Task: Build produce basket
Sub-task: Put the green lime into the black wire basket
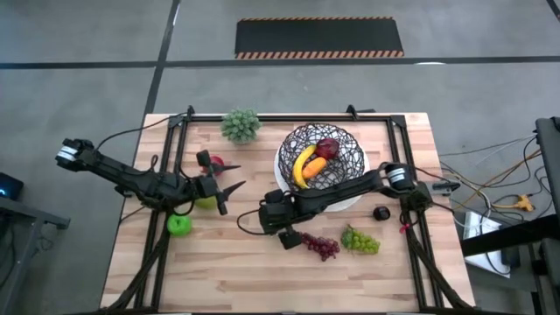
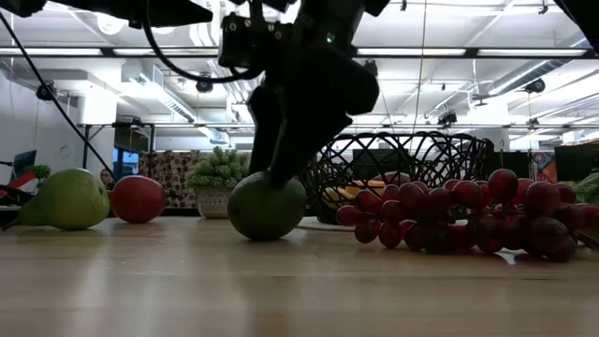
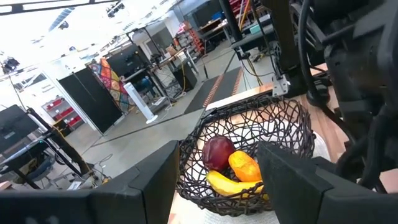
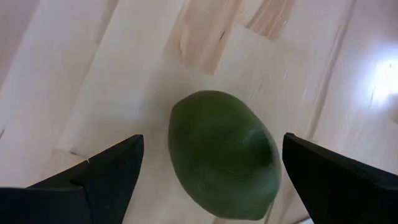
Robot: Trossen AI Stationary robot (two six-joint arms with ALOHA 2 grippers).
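- The right gripper (image 4: 205, 174) hangs over the avocado (image 4: 224, 155) with its fingers spread wide, one dark pad on each side of the fruit and bare wood showing between pad and skin. It holds nothing yet.
- The avocado lies straight ahead of this gripper, between the fingers, resting on the table (image 1: 262, 280). In the low view the fingers come down onto the top of the avocado (image 2: 267, 206); I cannot tell whether they touch it.
- Its long axis runs slantwise across the gap, not squarely along or across the line on which the fingers would close. I judge a squeeze from here would catch the narrower girth a little off-square, so the smooth fruit could twist or slip.
- The right arm is plainly the nearer one: in the high view its gripper (image 1: 278, 214) sits just beside the basket (image 1: 354, 144), on the side away from that arm's base.
- The basket already holds a banana (image 1: 302, 168), a mango (image 1: 316, 164) and a red apple (image 1: 327, 147).
- Purple grapes (image 1: 320, 246) and green grapes (image 1: 360, 239) lie close to the right gripper, still on the table.
- The left gripper (image 1: 229, 191) waits well apart, fingers open and empty, with a green apple (image 1: 178, 225) near it and a pear (image 2: 67, 199) also still out.
- A potted plant (image 1: 241, 125) stands to the left of the basket and is not produce.
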